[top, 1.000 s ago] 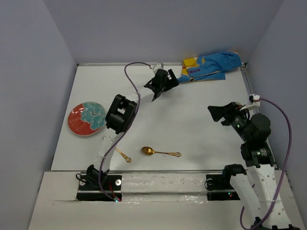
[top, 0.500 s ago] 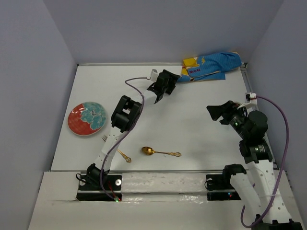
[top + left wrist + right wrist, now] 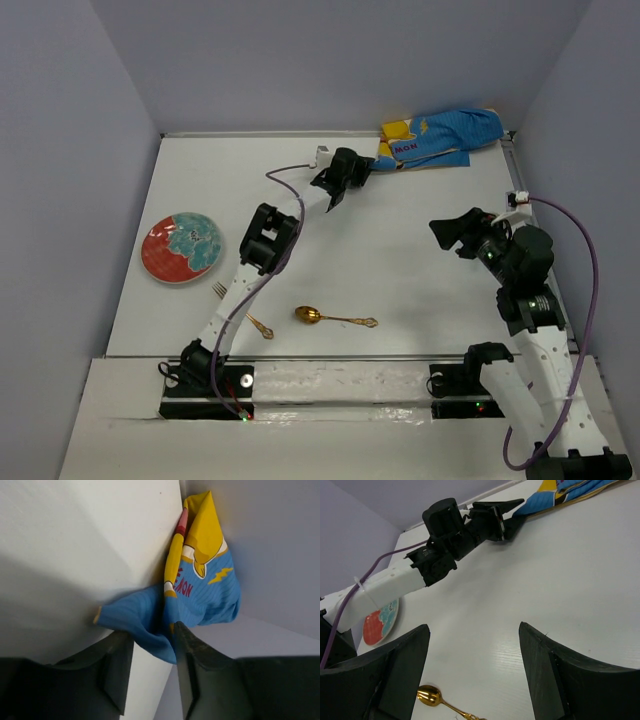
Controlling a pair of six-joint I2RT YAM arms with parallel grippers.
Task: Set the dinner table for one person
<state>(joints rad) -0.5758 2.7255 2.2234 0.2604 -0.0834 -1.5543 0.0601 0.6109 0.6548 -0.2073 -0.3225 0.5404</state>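
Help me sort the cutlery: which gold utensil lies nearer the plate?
The gold fork, lying diagonally just below the red-and-teal plate; the gold spoon lies farther to the right.

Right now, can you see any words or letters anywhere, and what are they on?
"MON": red letters on a blue part of the crumpled blue cartoon-printed cloth placemat; the rest of the word is hidden in the folds.
Red and teal round plate: only a pattern, no words that can be read.
Gold metal spoon: no writing to be seen.
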